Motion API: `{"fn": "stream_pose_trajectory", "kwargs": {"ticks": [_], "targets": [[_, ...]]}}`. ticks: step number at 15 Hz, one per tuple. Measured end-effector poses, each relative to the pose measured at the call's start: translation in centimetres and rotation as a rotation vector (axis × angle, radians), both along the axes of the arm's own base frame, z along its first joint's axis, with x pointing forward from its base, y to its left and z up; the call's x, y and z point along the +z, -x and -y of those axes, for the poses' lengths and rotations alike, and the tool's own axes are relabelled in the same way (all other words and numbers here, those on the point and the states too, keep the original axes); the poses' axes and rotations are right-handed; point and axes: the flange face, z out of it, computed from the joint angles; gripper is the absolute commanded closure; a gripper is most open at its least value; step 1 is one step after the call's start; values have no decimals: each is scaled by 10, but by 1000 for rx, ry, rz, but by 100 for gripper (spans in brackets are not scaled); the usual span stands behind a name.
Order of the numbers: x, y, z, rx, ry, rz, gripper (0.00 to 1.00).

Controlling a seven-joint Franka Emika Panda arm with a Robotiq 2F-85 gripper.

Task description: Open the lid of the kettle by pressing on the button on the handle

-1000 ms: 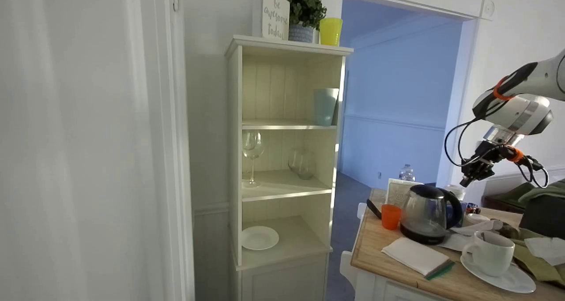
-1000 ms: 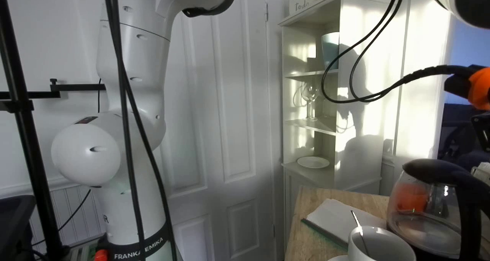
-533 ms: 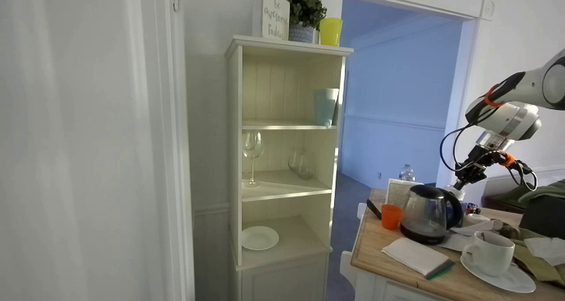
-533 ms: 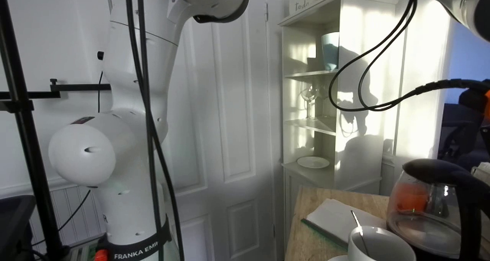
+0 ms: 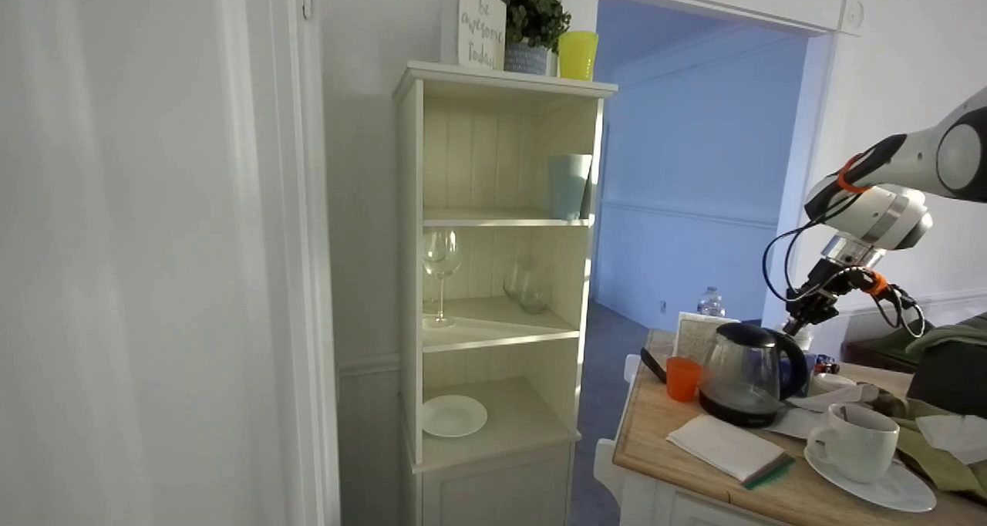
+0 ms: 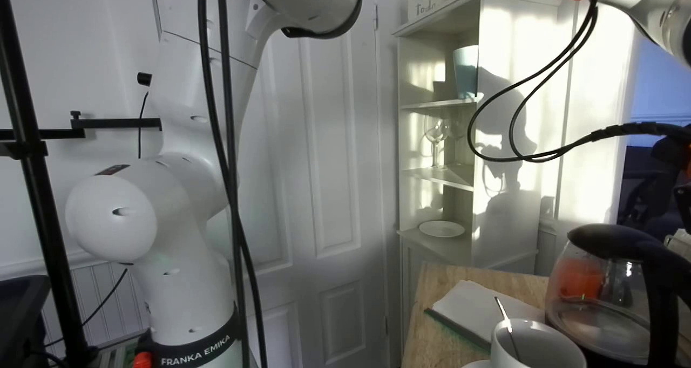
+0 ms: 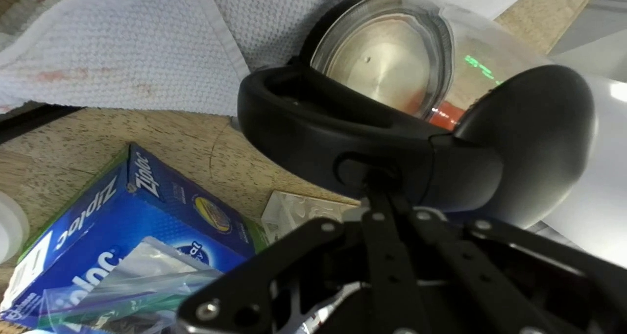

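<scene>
Kettle: the glass kettle [image 5: 729,391] stands upright on the wooden table [image 5: 644,429], an orange cup [image 5: 683,379] near it.
Lid: the black lid [image 7: 536,123] sits closed over the kettle's top.
Handle: the black handle [image 7: 303,128] loops out from the lid side, with an oval button [image 7: 352,171] set into it.
Gripper: the gripper [image 7: 385,184] points down at the handle; in the wrist view its end overlaps the button's edge, though I can't tell whether they touch.
Jaws: narrow, one close against the other, as far as I can see.
Cup: the white cup [image 5: 867,453] rests on its saucer [image 5: 906,493], a spoon [image 6: 507,323] leaning inside.
Box: a blue box [image 7: 166,221] lies near the handle, a plastic bag [image 7: 132,290] partly over it.
Shelf: the tall white shelf [image 5: 501,79] holds a wine glass [image 5: 442,256] and, lower down, a plate [image 5: 453,416].
</scene>
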Motion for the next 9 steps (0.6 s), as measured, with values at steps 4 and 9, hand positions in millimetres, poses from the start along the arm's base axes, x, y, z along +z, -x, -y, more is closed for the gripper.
{"fn": "stream_pose_trajectory", "kwargs": {"ticks": [4,9], "targets": [[-1,-2,1,10,-17,-4,95],[-1,-3,2,17,-31,-7,95]]}}
